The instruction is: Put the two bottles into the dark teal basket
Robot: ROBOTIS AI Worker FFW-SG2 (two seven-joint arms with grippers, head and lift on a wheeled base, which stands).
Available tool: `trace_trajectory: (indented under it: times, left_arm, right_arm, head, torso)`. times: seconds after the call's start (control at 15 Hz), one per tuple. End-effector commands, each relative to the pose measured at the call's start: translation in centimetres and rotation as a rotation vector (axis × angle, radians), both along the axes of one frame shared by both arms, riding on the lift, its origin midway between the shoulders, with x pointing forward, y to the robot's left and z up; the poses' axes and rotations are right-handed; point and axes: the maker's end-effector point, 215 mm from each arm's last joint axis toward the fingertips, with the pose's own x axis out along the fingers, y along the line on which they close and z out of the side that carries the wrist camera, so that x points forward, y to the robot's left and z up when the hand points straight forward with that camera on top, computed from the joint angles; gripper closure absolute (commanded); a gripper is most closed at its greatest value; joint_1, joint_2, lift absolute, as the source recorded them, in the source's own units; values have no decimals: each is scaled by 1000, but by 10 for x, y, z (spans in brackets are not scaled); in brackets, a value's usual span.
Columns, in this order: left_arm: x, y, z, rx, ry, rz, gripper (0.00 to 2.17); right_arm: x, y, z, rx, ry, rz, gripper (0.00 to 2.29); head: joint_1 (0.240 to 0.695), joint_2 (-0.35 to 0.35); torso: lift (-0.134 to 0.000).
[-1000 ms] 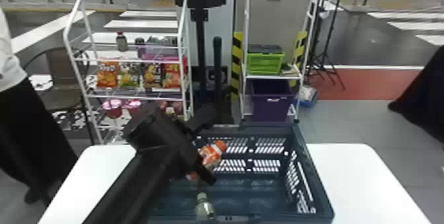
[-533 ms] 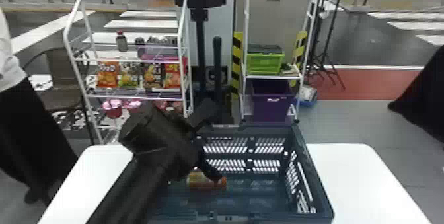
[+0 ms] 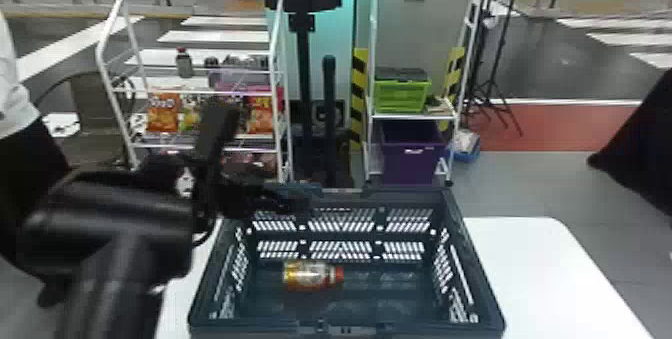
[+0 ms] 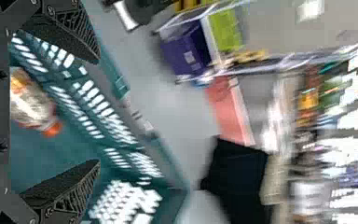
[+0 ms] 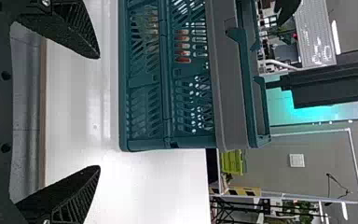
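"Jaws were seen how?"
"Wide apart, on left gripper (image 3: 265,157) and right gripper (image 5: 98,112) both."
"And where was the bottle (image 3: 309,275) seen?"
"Inside the basket (image 3: 270,329), laid on its side."

Dark teal down at lower centre, that's the basket (image 3: 474,258), its walls patterned with rows of slanted slots! Inside, a bottle (image 3: 306,275) in orange and yellow, its cap (image 3: 339,274) bright orange-red. Plain white for the table (image 3: 530,258) at lower right, solid black for the left arm (image 3: 120,218) at lower left. Up right of centre, lime green on the crate (image 3: 402,97), deep purple on the bin (image 3: 412,158), and yellow-and-black diagonals striping the strip (image 3: 358,98) beside them!
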Motion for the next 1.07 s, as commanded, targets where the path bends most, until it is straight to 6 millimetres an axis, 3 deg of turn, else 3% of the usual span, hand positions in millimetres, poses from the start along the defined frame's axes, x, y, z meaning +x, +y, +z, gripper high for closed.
trace_trajectory:
  times: [0.0, 0.07, 0.2, 0.4, 0.53, 0.6, 0.73, 1.0]
  left_arm:
    - [-29, 45, 37, -132, -82, 102, 134]
    - [-43, 66, 41, -160, -91, 154, 134]
    - [-85, 106, 27, -220, -37, 247, 134]
    - [-146, 146, -20, -190, 32, 384, 134]
    - [-187, 163, -45, -163, 61, 432, 134]
    - [-202, 169, -48, -142, 29, 432, 140]
    - [-230, 179, -68, -110, 29, 452, 151]
    - [-263, 200, -87, -52, -121, 496, 161]
  right_arm:
    - [3, -2, 9, 1, -24, -4, 29]
    - [5, -4, 15, 2, -40, -6, 29]
    - [8, -9, 28, 2, -73, -14, 29]
    - [10, -19, 67, 3, -179, -34, 29]
    - [10, -28, 92, -2, -245, -49, 29]
    - [10, -33, 104, -8, -280, -54, 29]
    - [10, -37, 115, -10, -317, -60, 29]
    - [12, -35, 127, -5, -363, -43, 29]
  head:
    - [499, 0]
    - [499, 0]
    - [499, 0]
    - [499, 0]
    - [499, 0]
    - [499, 0]
    - [499, 0]
    - [499, 0]
  torso:
    - [0]
    - [0]
    - [0]
    - [0]
    - [0]
    - [0]
    - [0]
    - [0]
